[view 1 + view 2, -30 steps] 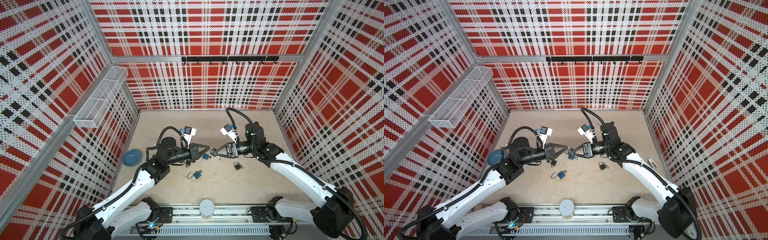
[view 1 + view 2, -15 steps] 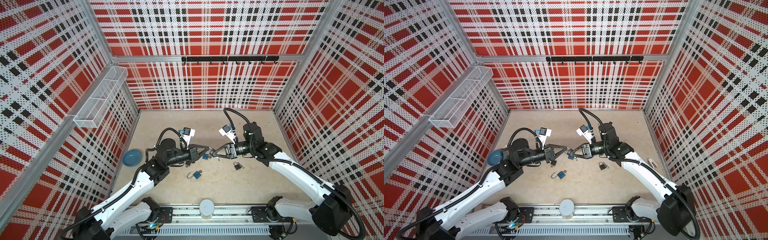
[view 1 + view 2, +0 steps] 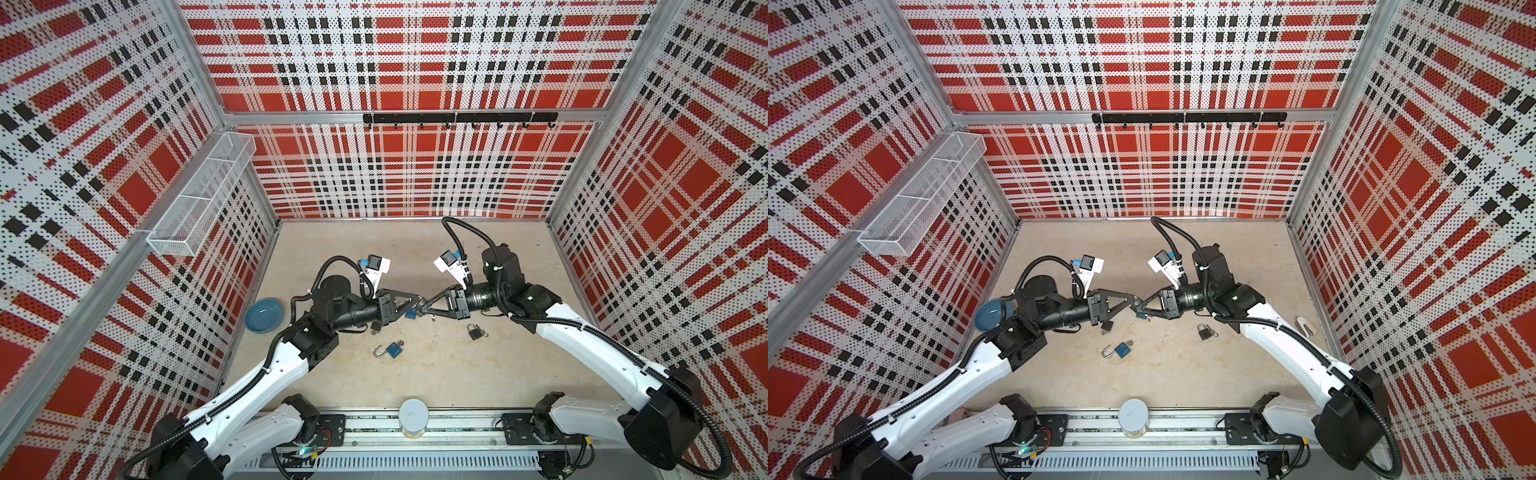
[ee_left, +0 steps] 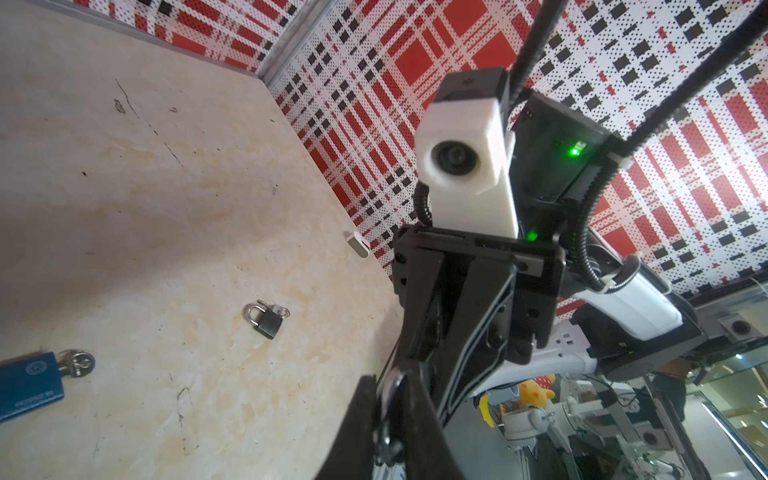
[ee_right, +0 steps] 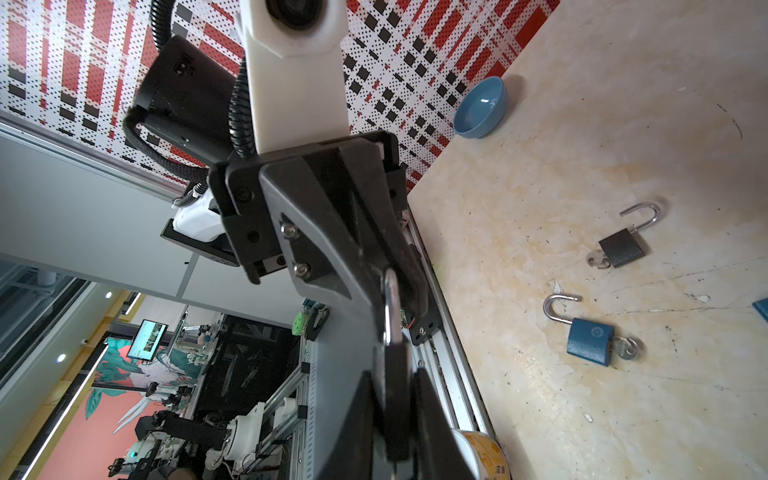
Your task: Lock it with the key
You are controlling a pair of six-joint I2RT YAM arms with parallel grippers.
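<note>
clock read from the spot where the two grippers meet, mid table (image 3: 415, 249), 12 being the far wall. a blue padlock (image 3: 395, 350) lies at 7 with its shackle swung open and a key (image 5: 625, 348) in its base. an open black padlock (image 3: 376, 327) lies at 8, partly under the left gripper's palm. a closed black padlock (image 3: 475, 331) lies at 4, clear of both arms. a blue body (image 3: 410, 314) sits right under the meeting fingers, mostly hidden. a blue bowl (image 3: 264, 315) stands at 9 by the side wall and a white can (image 3: 413, 417) at 6 on the front rail. a small white block (image 3: 1304, 325) lies near 3 by the other wall. a wire basket (image 3: 199, 199) hangs at 10 and a hook rail (image 3: 459, 118) at 12.

both arms reach in low from the front corners, wrists roughly level, above the floor. the left gripper (image 3: 417, 300) points to 3 and the right gripper (image 3: 424, 306) to 9, tip to tip, wrist cameras facing each other.

the right gripper pinches the black body of the held padlock (image 5: 395, 374), raised off the table at the centre. its silver shackle (image 5: 390, 303) runs into the left gripper's fingers, which stand close on either side. i cannot tell whether they press it. any key in this lock is hidden by the fingers.
</note>
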